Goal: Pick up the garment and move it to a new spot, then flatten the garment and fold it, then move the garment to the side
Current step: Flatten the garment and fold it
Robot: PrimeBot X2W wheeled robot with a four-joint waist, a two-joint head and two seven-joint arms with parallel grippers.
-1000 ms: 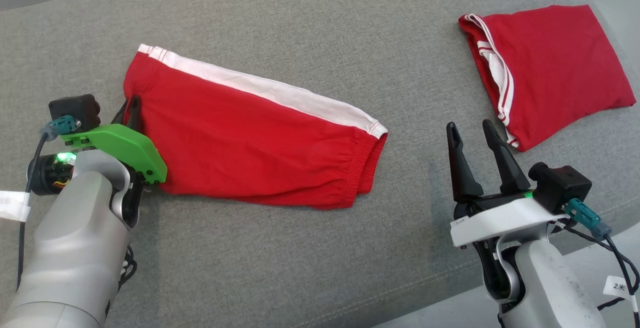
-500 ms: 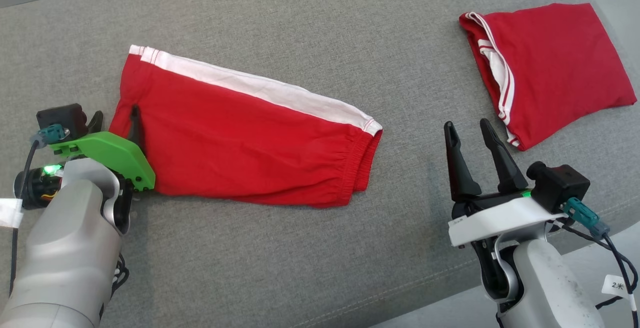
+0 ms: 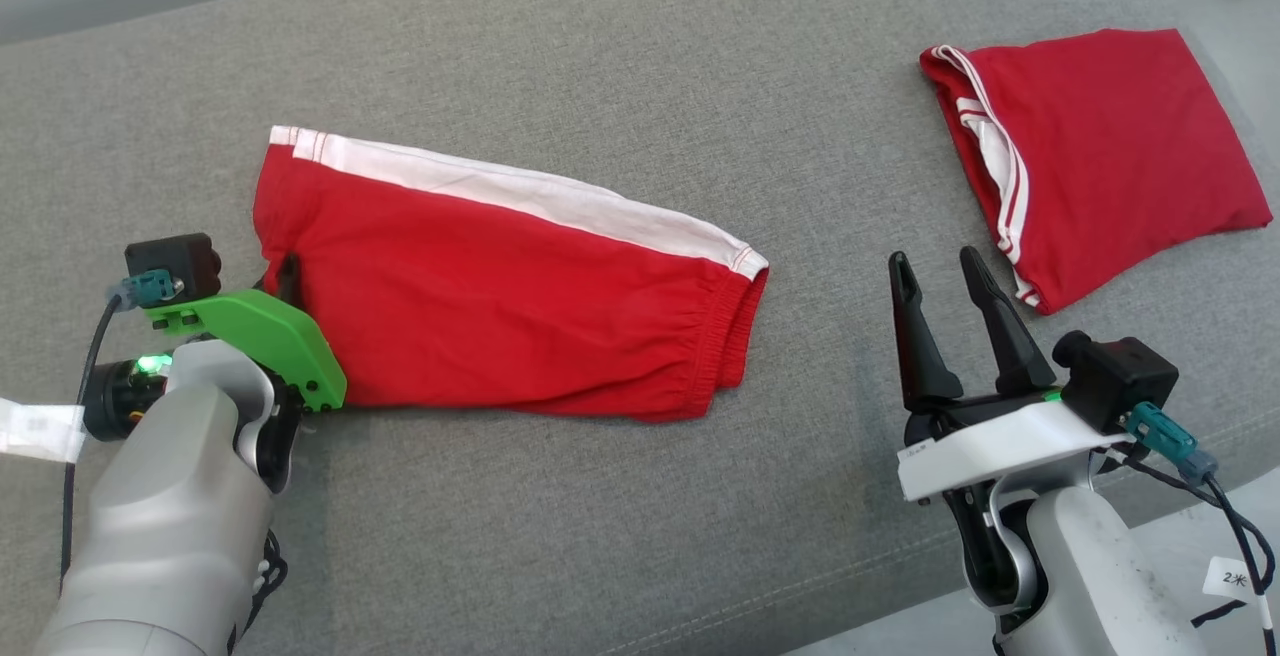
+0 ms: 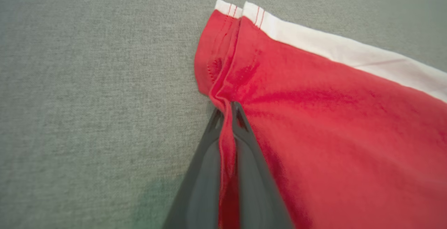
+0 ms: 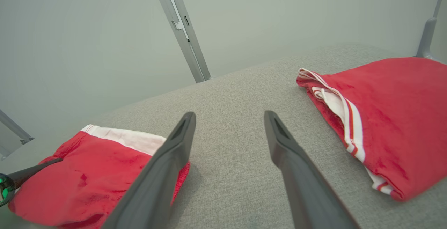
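I see the left gripper (image 3: 287, 274) at the left end of the red shorts (image 3: 520, 316), its jaws pinched tight on a raised fold of the hem, with cloth squeezed between the two fingers (image 4: 253, 180). The shorts lie flat, folded lengthwise, on the grey worktop (image 3: 620, 96). Their white side stripe runs along the far edge and the elastic waistband points right. The right gripper (image 3: 933, 261) hovers between that waistband and a second folded red garment (image 3: 1110, 146), jaws spread wide, holding nothing.
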